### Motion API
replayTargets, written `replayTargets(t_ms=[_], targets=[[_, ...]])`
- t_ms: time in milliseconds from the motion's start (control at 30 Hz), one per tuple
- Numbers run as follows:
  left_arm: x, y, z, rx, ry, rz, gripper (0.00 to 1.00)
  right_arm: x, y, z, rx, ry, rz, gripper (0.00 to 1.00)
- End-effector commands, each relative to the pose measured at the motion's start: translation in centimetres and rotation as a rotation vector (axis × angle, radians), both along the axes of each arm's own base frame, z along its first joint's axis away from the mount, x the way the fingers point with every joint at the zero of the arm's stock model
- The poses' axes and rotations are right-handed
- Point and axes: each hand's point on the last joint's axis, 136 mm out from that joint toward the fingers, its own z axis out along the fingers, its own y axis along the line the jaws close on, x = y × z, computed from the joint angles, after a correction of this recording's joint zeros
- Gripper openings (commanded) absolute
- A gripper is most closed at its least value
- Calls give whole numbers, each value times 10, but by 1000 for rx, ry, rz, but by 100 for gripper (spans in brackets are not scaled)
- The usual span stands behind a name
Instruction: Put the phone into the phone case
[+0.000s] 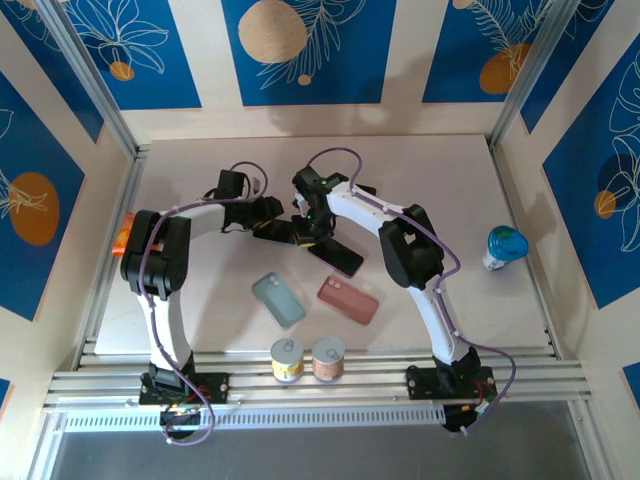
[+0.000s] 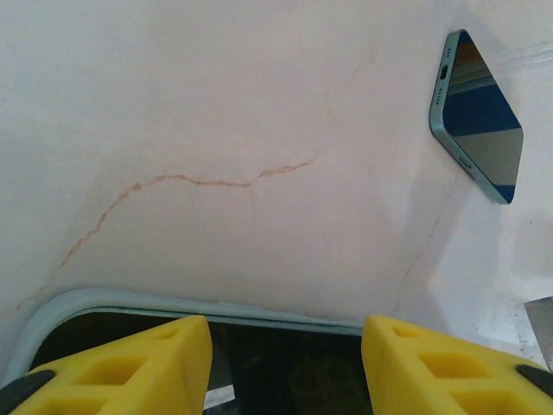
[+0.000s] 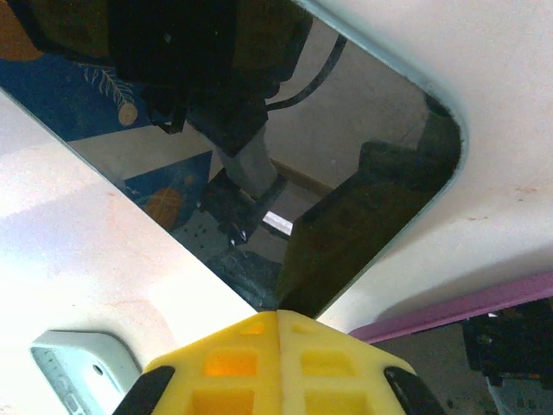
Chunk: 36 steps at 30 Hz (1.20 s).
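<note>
Phone rim crosses just ahead of left gripper (jaws half-apart, clasping nothing), bare table beyond, second phone far right; right gripper, shut, touches a screen edge. Two cases: blue case, pink case.
</note>
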Motion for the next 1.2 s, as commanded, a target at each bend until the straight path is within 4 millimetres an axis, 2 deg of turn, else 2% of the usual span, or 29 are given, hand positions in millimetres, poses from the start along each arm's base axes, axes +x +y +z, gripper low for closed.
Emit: replayTargets(t_ms=[0,533,800,1167], targets=[[-26,28,-37,84,145,43,52,-11,-14,-33,-93,54,12,0],[-51,32,-50,96,192,35,52,-45,-20,-66,-196,150,79,0],[-55,32,-52,95,199,36,51,-74,-25,-87,-235,236,91,0],[-57,32,-57,91,209,36,51,-103,-34,-111,-278,325,80,0]])
